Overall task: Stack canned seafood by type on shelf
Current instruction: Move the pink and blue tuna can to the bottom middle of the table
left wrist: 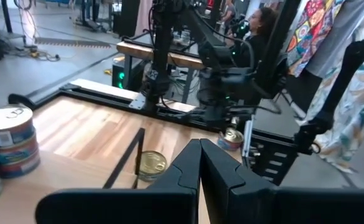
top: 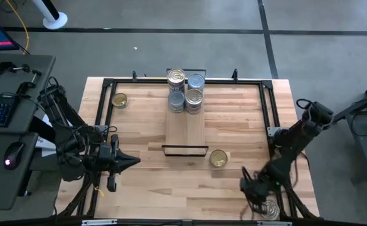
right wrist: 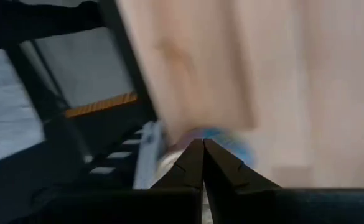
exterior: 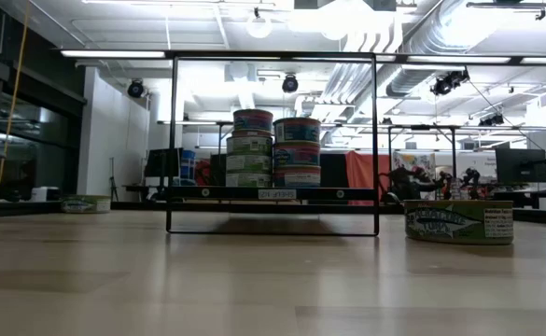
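The shelf is a light-wood plank with black wire end frames, lying mid-table. Stacks of tins stand on its far end, and in the low view these stacks are three high. One loose gold-topped tin rests on the table by the shelf's near end, and another lies far left. A silver-blue tin sits at the near right corner. My left gripper is shut over the table's left side. My right gripper is shut, pointing at the corner tin, which lies just beyond its tips.
A black tube frame runs around the tabletop. A desk with keyboard and mouse stands left of the table. Bare wood lies between the shelf and the near edge. A person shows beyond the table in the left wrist view.
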`<state>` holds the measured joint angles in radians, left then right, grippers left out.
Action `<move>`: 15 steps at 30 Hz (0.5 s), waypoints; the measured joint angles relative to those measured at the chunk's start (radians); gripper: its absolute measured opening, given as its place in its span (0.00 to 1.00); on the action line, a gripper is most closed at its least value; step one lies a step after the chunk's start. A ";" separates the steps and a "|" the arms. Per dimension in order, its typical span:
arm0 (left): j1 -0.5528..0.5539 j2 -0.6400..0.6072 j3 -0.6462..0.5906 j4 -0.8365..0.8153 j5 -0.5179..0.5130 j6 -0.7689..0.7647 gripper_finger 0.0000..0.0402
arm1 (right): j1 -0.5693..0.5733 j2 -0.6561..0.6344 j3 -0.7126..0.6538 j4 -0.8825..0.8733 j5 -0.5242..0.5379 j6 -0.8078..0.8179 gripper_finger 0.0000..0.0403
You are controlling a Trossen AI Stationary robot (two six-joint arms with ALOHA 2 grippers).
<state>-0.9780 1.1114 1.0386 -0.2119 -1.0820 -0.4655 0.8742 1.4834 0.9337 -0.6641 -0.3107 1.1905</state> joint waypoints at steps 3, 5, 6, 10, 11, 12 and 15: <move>0.005 0.001 0.000 -0.002 0.001 0.015 0.00 | 0.071 0.000 0.000 0.071 0.000 0.147 0.00; 0.007 0.001 0.000 -0.004 0.000 0.017 0.00 | 0.104 0.000 0.000 0.097 0.011 0.227 0.00; 0.012 0.001 0.000 -0.007 0.000 0.018 0.00 | 0.117 0.000 0.000 0.097 0.016 0.261 0.00; 0.029 0.001 0.000 -0.014 0.001 0.018 0.00 | 0.150 0.009 0.000 0.056 0.020 0.354 0.00; 0.033 0.001 0.000 -0.018 0.001 0.018 0.00 | 0.155 0.010 0.000 0.045 0.021 0.371 0.00; 0.038 0.001 0.000 -0.026 0.004 0.018 0.00 | 0.160 0.010 0.000 0.037 0.023 0.389 0.00; 0.052 0.001 -0.001 -0.036 0.023 0.018 0.00 | 0.179 0.010 0.000 0.015 0.022 0.443 0.00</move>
<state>-0.9264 1.1126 1.0378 -0.2478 -1.0591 -0.4478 1.0534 1.4929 0.9337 -0.6488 -0.2884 1.6339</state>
